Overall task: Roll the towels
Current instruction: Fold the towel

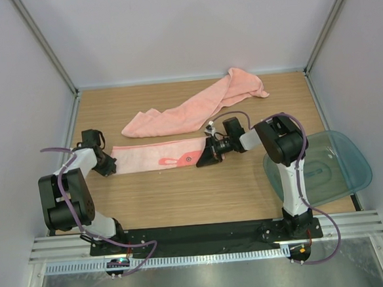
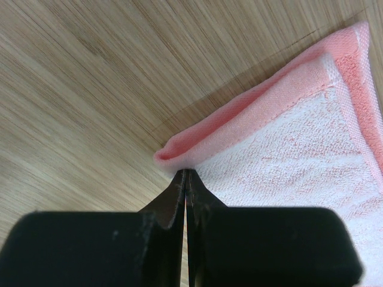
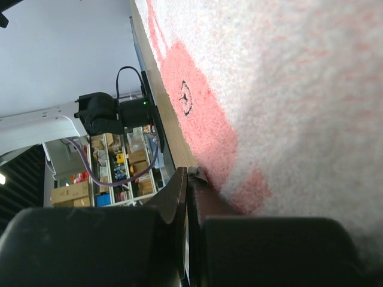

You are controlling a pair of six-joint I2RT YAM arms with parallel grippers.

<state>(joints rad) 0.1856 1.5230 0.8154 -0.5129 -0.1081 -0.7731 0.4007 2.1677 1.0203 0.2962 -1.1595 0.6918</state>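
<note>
Long axis of striped towel (image 1: 150, 156) is laid left-right between left gripper (image 1: 108, 167) and right gripper (image 1: 201, 158), both clenched at its ends; grasp cannot be confirmed.

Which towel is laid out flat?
The near towel, a straight strip running from left gripper to right gripper; the far towel lies rumpled.

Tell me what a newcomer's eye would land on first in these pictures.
A salmon-pink towel folded into a flat strip lies across the middle of the wooden table, with the left gripper shut at its left end and the right gripper shut at its right end. Behind it, a longer pink towel sprawls rumpled toward the back right corner. A translucent teal tray sits at the table's right edge, beside the right arm.
</note>
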